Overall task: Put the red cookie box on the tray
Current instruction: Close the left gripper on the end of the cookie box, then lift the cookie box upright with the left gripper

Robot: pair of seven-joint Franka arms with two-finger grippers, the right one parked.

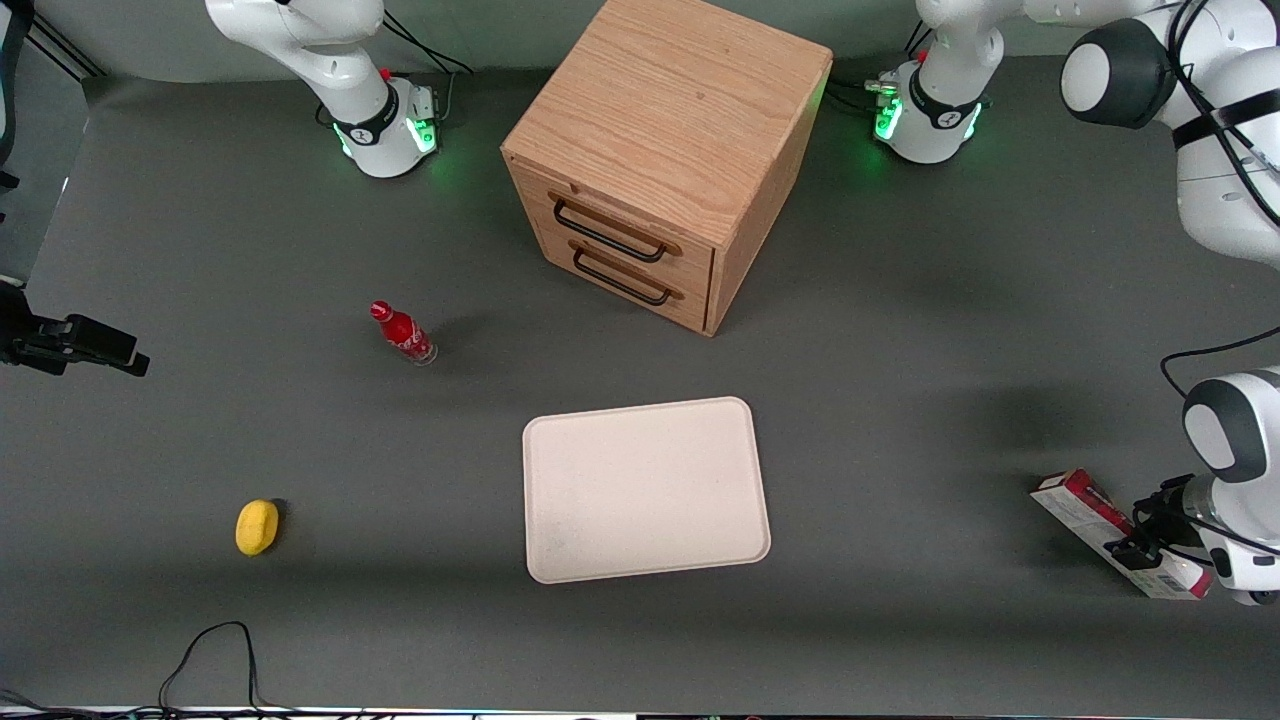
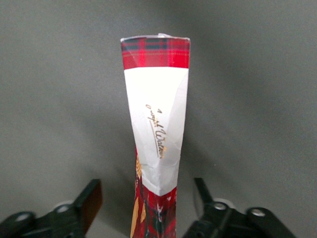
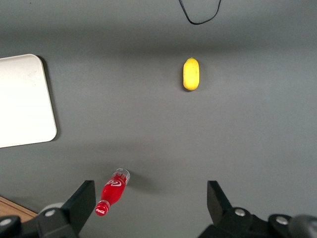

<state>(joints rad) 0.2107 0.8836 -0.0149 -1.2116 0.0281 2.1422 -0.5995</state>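
The red cookie box point(image 1: 1080, 503) stands on its long narrow side on the grey table at the working arm's end, far sideways from the tray. In the left wrist view the box point(image 2: 156, 114) shows red tartan ends and a white middle face. My left gripper point(image 1: 1141, 536) is low over the box and straddles its middle, with one finger on each side. It is open point(image 2: 148, 198), with a gap between each finger and the box. The cream-beige tray point(image 1: 645, 490) lies empty at the table's middle, nearer to the front camera than the cabinet. It also shows in the right wrist view point(image 3: 22, 99).
A wooden two-drawer cabinet point(image 1: 660, 150) stands farther from the camera than the tray. A small red bottle point(image 1: 403, 333) and a yellow object point(image 1: 257, 526) lie toward the parked arm's end. A black cable point(image 1: 215, 660) loops at the table's near edge.
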